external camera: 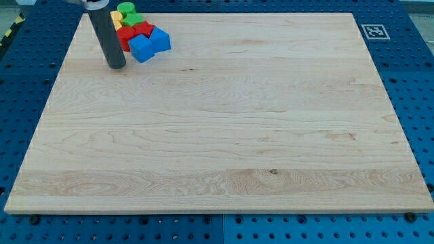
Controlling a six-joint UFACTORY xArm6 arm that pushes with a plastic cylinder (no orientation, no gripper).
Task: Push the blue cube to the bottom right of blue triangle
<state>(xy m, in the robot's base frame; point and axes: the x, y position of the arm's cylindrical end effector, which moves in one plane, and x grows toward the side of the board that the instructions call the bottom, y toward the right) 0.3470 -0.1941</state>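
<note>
While my tip (116, 66) stood bare just left of the blue cube (142, 48), touching nothing, the blue triangle (161, 40) sat touching the cube's right, near the board's (224, 135) top edge.

This looks like a robot lab. A big pale wooden board (224, 129) lies on a blue metal table full of little holes (417, 81). A small black-and-white square tag (373, 31) sits on the table just beside the board's top right corner.
</note>
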